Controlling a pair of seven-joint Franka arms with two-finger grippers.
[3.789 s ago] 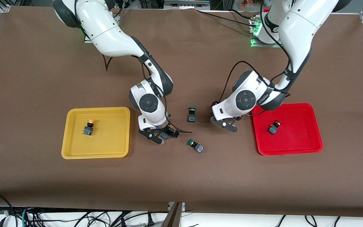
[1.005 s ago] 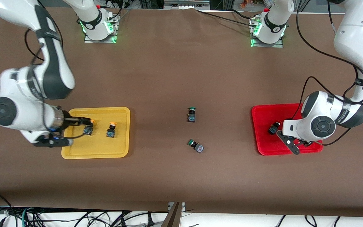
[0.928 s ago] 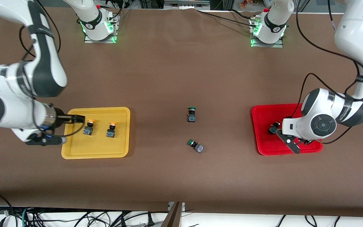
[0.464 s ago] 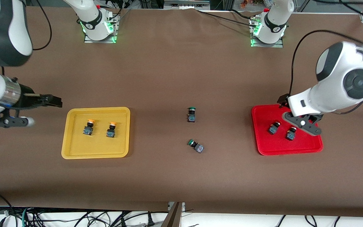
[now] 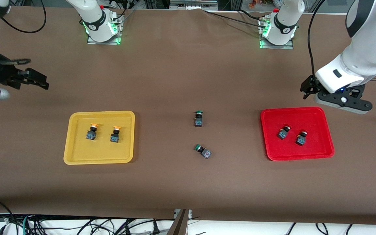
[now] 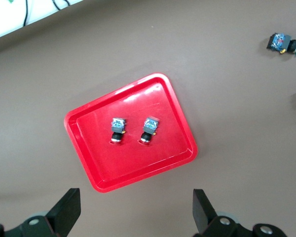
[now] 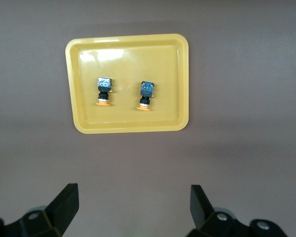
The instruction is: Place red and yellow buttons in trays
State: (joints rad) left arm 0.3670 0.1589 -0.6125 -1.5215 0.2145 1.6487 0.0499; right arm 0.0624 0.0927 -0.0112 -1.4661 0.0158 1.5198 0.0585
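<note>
The yellow tray [image 5: 103, 150] holds two yellow buttons [image 5: 92, 131] [image 5: 115, 134], standing side by side. The red tray [image 5: 292, 150] holds two red buttons [image 5: 284, 132] [image 5: 301, 138]. My right gripper [image 5: 39, 80] is open and empty, high over bare table at the right arm's end. Its wrist view looks down on the yellow tray [image 7: 128, 69] and both yellow buttons [image 7: 104, 90] [image 7: 146, 95]. My left gripper [image 5: 307, 88] is open and empty, high over bare table by the red tray. Its wrist view shows the red tray [image 6: 89, 163] and both red buttons [image 6: 117, 131] [image 6: 149, 129].
Two green-capped buttons [image 5: 198, 118] [image 5: 202, 151] lie on the brown table mat between the trays; one also shows in the left wrist view [image 6: 285, 43]. The arm bases stand along the table edge farthest from the front camera.
Both arms have risen and drawn back from their trays. The left gripper let go of the second red button in the red tray; the right gripper left the second yellow button in the yellow tray.
</note>
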